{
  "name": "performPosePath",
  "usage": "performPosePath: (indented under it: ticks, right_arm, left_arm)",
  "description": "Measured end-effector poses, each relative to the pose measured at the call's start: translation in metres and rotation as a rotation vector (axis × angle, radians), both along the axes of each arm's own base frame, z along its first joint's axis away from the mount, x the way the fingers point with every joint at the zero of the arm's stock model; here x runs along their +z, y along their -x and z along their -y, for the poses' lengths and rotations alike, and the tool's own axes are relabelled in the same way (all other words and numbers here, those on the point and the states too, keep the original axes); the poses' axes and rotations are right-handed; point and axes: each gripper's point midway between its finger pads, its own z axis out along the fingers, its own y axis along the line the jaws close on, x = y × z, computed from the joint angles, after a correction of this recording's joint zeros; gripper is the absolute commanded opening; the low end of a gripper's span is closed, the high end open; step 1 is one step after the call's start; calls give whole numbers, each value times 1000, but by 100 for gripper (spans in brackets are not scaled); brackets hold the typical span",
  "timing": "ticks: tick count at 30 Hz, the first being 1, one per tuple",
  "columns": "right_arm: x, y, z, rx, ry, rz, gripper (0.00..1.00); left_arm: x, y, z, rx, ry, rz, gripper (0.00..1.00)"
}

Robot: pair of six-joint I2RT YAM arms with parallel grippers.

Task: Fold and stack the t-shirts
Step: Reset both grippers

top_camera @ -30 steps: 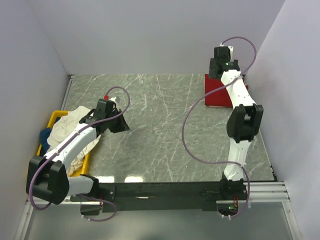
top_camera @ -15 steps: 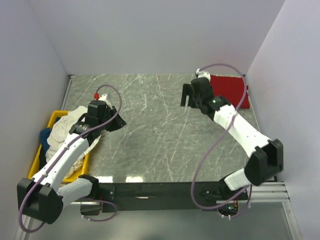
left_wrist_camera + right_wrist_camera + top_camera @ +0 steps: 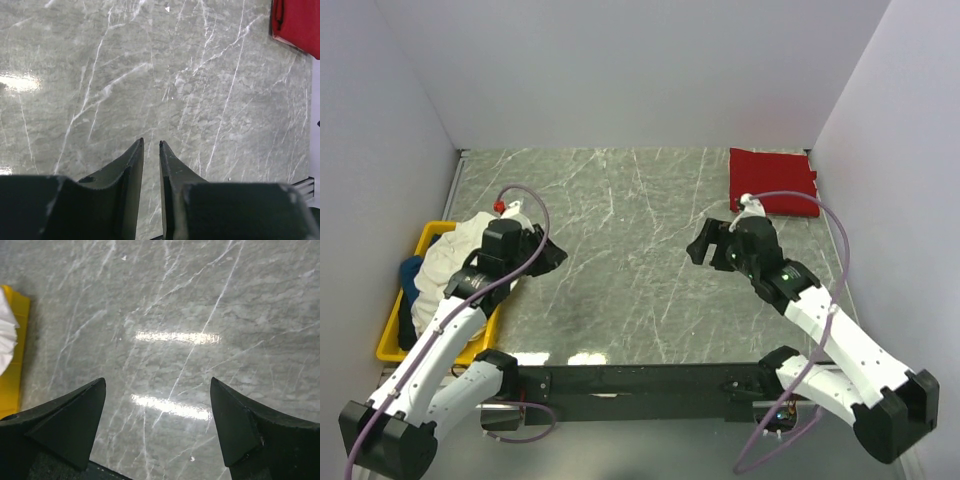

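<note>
Top external view: the dark red t-shirt (image 3: 772,182) lies at the far right corner of the grey marbled table (image 3: 620,200), folded into a flat, tidy rectangle with straight edges, close to the right wall and well apart from the left arm. At the left edge of the table stands a yellow bin (image 3: 423,238), and a cream-white t-shirt (image 3: 455,252) is heaped in it, crumpled and unfolded, spilling over the bin's rim on the side toward the table. A blue t-shirt (image 3: 410,272) shows only as a small dark-blue patch at the bin's left side, mostly buried under the cream cloth. The left gripper (image 3: 548,257) hangs just beside the bin over bare table, and the left wrist view shows its two fingers (image 3: 131,165) nearly parallel with only a thin slit between them and nothing in it; a corner of the dark red shirt sits at the upper right of that view. The right gripper (image 3: 705,243) hangs over the middle right of the table, near but clear of the red shirt. In the right wrist view its jaws stand spread wide over bare marble, holding nothing, with the bin's yellow wall and a fold of white cloth at the left edge.
</note>
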Motion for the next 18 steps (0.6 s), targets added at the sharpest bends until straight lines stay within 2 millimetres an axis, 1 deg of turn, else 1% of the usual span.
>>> performPosePath:
  ticks: [3, 8, 13, 17, 18]
  right_arm:
    - [3, 11, 2, 8, -28, 18, 91]
    - [6, 22, 7, 13, -46, 40, 92]
    - [12, 28, 11, 14, -52, 62, 92]
    - [10, 30, 12, 11, -46, 54, 93]
    - [9, 31, 13, 11, -44, 52, 93]
  left_arm:
    - [1, 3, 0, 3, 7, 7, 25]
    - [0, 11, 2, -5, 6, 17, 28]
    - [4, 13, 4, -9, 12, 32, 30]
    - [3, 14, 4, -11, 12, 31, 31]
    - [3, 14, 4, -11, 12, 31, 33]
